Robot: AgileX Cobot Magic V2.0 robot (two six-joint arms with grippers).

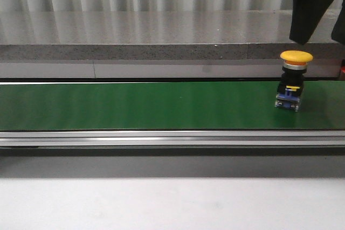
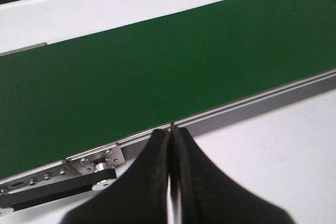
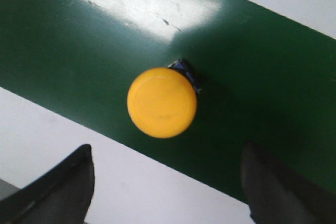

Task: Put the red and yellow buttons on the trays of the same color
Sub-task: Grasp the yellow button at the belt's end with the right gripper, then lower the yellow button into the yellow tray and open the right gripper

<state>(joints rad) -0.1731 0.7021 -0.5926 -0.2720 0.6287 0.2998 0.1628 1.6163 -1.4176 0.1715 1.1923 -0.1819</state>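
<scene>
yellow button (image 3: 161, 102) upright on belt (image 3: 262, 93), below and between wide-open right gripper (image 3: 168, 187); left gripper (image 2: 170, 182) closed, empty; risk: off-centre descent topples button

Below my right gripper (image 3: 168, 192), its fingers spread wide, only the upright yellow button (image 1: 294, 82) stands on the green conveyor belt (image 1: 135, 106). Leftward, the belt lies bare, and the stone ledge (image 1: 135, 36) walls the far side.
</scene>
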